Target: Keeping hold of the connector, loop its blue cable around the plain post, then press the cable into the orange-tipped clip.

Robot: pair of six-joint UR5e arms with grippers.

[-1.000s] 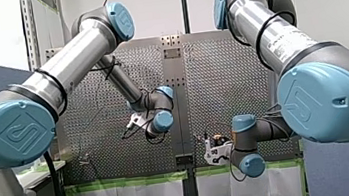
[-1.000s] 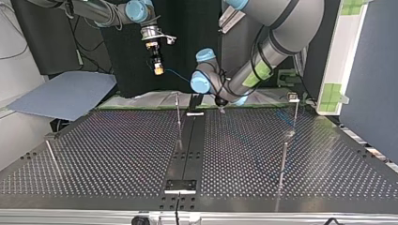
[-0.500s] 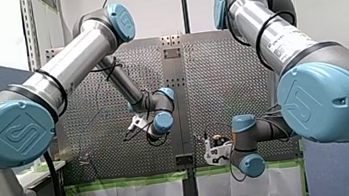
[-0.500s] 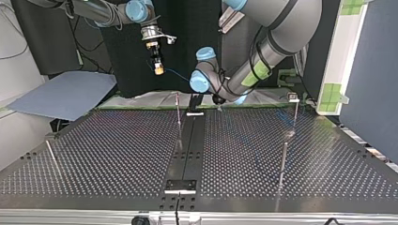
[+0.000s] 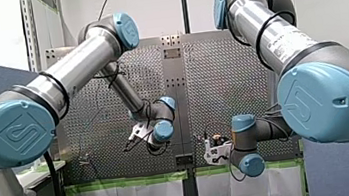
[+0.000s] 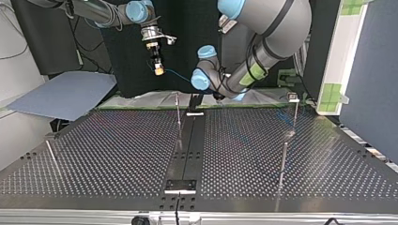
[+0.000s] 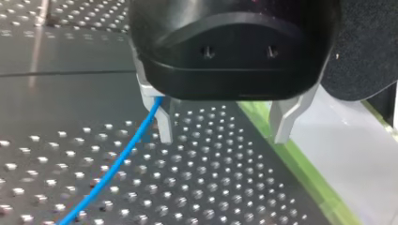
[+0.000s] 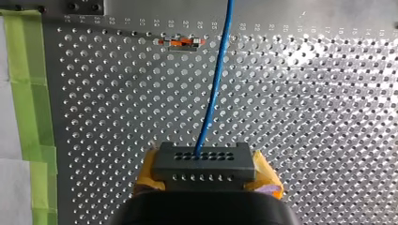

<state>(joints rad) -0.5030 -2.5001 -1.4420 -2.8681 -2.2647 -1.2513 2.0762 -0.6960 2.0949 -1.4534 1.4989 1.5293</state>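
Spread and empty, my left gripper [image 7: 223, 136] is shifting beside the blue cable [image 7: 117, 164] while my right gripper [image 8: 204, 180] is clenching the connector [image 8: 202, 159], so looping is probably just starting.

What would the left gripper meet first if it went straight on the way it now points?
Probably the perforated table: nothing lies between the open fingers of the left gripper. The blue cable passes right beside one finger, so that finger might brush it first; depth there is unclear.
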